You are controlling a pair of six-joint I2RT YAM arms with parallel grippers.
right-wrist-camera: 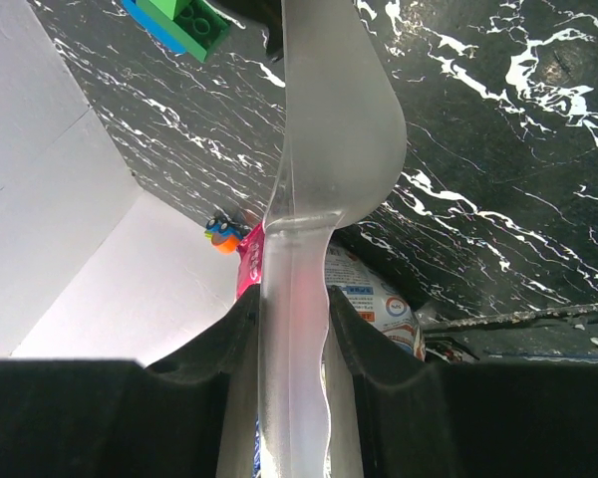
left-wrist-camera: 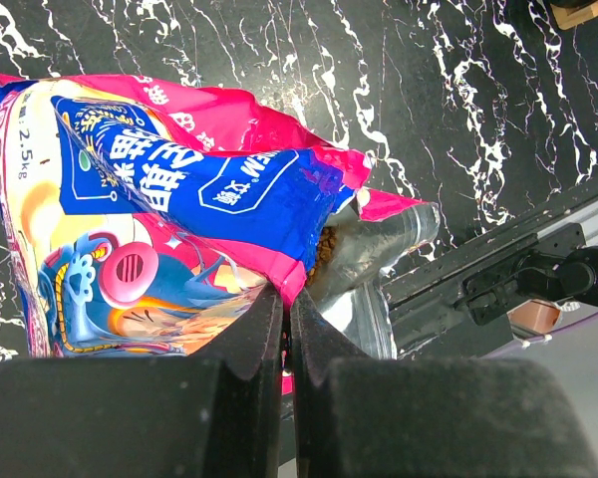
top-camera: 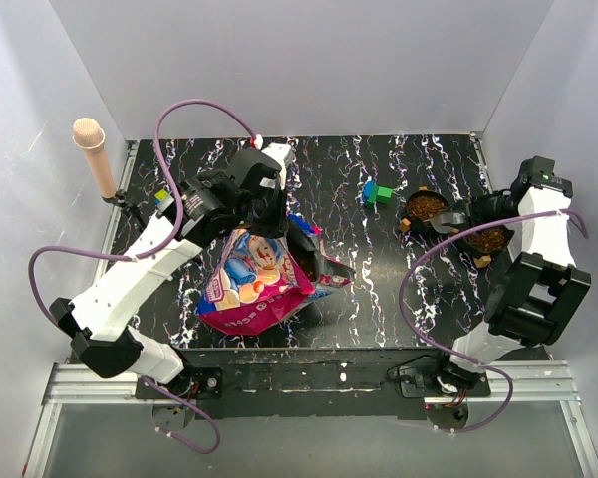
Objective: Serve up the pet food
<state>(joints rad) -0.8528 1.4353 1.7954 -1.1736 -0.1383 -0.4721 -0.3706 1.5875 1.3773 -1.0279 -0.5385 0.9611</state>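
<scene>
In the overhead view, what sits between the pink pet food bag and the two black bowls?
Only bare marbled table, seen in the top view; the blue-and-green blocks lie just behind that stretch, touching neither bag nor bowls.

Bright, even light, soft sheen on the pet food bag, wrist-view foregrounds blurred.

Toy blocks, black bowls
</scene>
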